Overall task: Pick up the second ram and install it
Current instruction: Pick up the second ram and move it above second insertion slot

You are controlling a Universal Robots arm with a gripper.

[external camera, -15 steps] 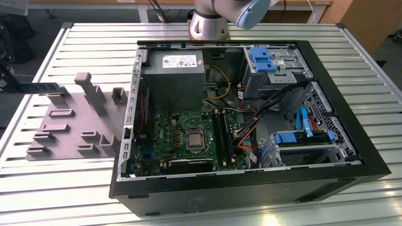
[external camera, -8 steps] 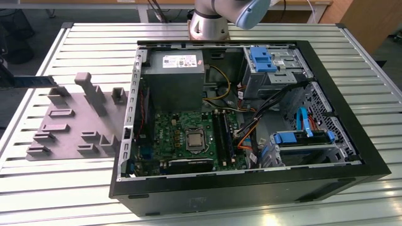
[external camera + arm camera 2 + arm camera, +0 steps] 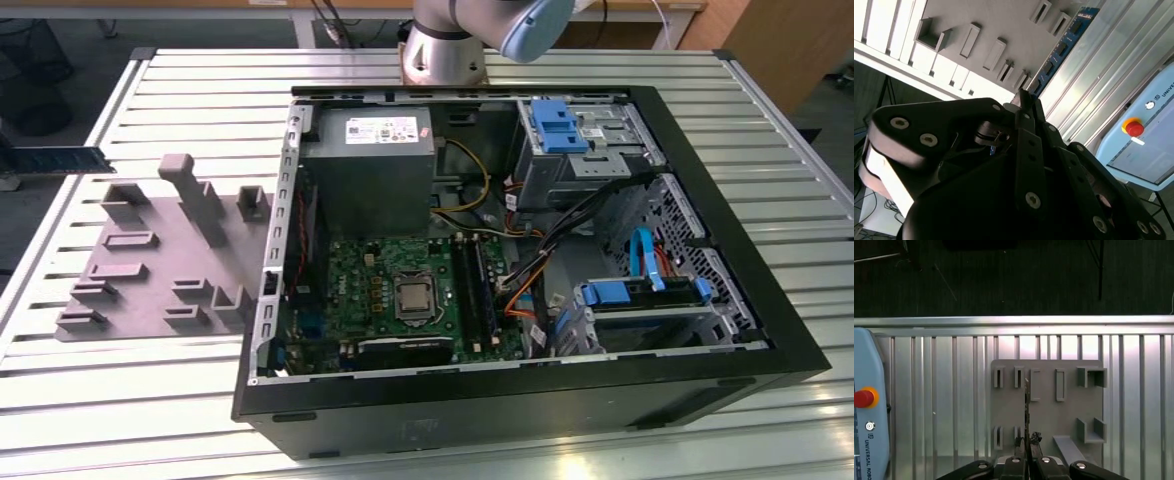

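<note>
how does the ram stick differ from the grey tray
The ram stick is thin, narrow and dark; the grey tray is broad and pale with upright pegs. The ram stick is held in the gripper; the grey tray lies flat on the slatted table. Both are rectangular.

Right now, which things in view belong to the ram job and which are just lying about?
Job: second ram, gripped in the hand; black memory slots inside the open computer case; grey tray.
Lying about: control pendant; power supply; blue drive bays.
</note>
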